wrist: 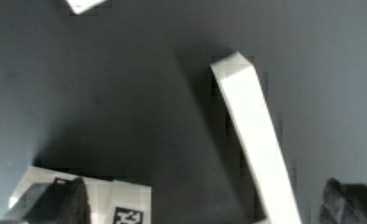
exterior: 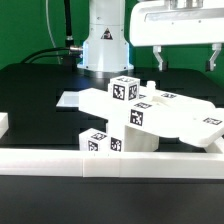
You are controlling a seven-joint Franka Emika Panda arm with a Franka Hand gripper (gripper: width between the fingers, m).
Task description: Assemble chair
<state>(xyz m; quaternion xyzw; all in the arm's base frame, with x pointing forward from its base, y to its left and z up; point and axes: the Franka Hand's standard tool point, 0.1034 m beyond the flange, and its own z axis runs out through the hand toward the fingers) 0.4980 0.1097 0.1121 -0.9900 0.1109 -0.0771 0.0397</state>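
1. Chair (exterior: 140, 112) parts sit heaped on the dark tabletop (exterior: 40, 85), at about 6 o'clock from the arm's base in the exterior view (several faces carry black-and-white tags).
2. Low white border wall (exterior: 60, 160) runs along the near edge, just beside the heap.
3. Hand (exterior: 184, 62) hangs at 1 o'clock above the pile, fingers spread wide, pinching nothing.
4. Wrist view: a long white bar (wrist: 254, 140) lies on the dark surface, apart from a tagged piece (wrist: 91, 205).
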